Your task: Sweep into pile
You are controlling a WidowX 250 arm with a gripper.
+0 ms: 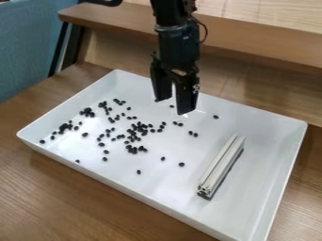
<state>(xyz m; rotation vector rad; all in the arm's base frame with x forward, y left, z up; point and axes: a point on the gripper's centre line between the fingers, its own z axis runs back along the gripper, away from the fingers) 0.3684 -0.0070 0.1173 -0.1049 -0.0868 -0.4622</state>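
Presently, the black gripper (172, 104) hangs points-down over the far middle part of the white tray (164, 193). Its two fingers stand apart with a gap between them: open, gripping nothing. The arm enters from the top edge of the view, a thin cable (204, 32) looped at its side.

Sample: many small black beans (134, 150), lying loose on the tray floor, mostly in the left half and middle. Distribution uneven. Denser clumps sit near the tray's left corner and around the middle of the scatter; between them the beans lie singly or in small groups. Strays: one to the right of the gripper, a few singles toward the near side.

Tool: a pale metal bar (220, 164) with grooves along its length and a dark strip along its underside. It lies in the right half of the tray, slanted, its near end further left than its far end, apart from both beans and gripper.

Surroundings: the tray rests on a wooden counter (56, 193). Behind it runs a raised wooden ledge (252, 43); blue fabric (25, 47) at upper left.
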